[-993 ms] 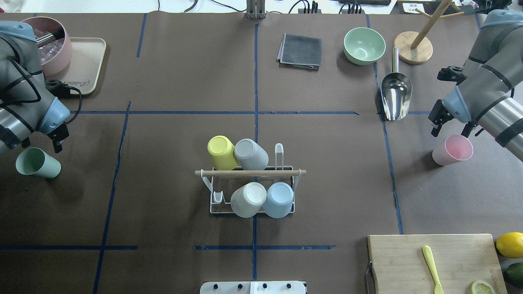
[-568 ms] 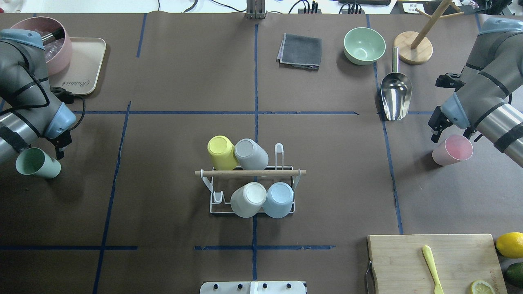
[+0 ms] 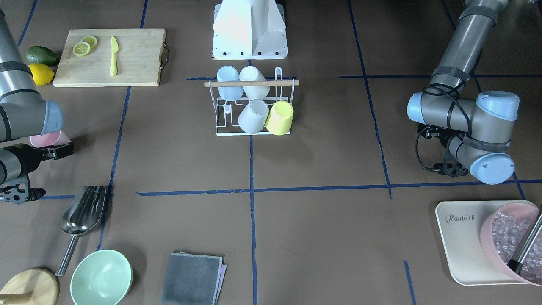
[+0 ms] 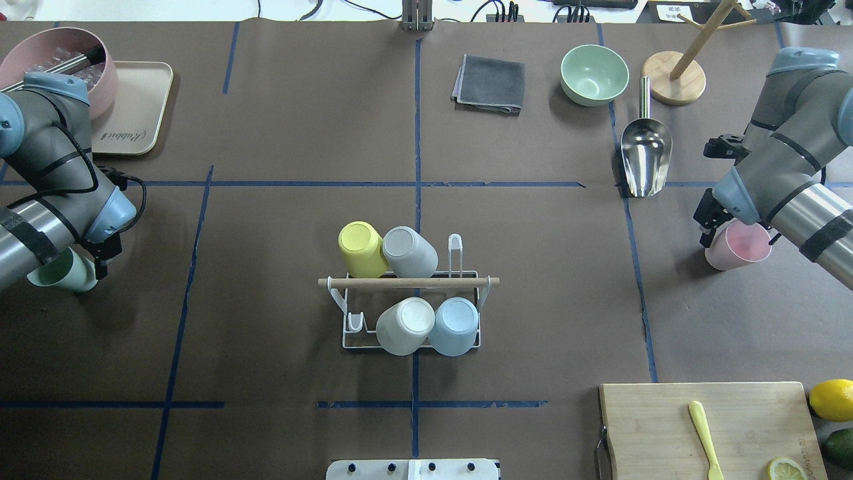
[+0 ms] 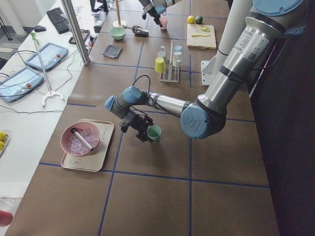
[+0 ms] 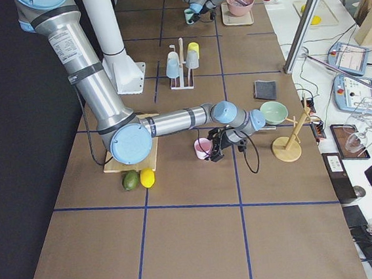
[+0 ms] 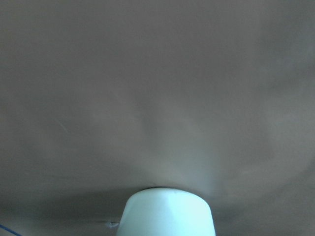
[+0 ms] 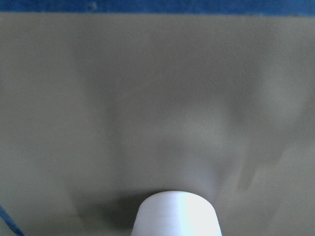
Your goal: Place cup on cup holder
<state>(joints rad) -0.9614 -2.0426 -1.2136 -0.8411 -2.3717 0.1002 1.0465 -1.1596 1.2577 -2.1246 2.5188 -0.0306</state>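
Cups (image 4: 406, 325) fill four holder (image 4: 408, 282) prongs. Green cup (image 4: 61, 273) lies under our left gripper (image 4: 86, 261), pink cup (image 4: 733, 252) under our right gripper (image 4: 733, 235), both on the tabletop (image 4: 533, 267); we cannot tell whether either grips.

Near left arm is low over the table, left gripper (image 5: 143, 134) at the green cup (image 5: 154, 133), near the tray (image 5: 104, 139) holding a pink bowl (image 5: 81, 139). At the far end, right gripper (image 5: 157, 17) is at the pink cup (image 5: 163, 23). Cup holder (image 5: 171, 72) stands mid-table with a yellow cup (image 5: 160, 65) on it.
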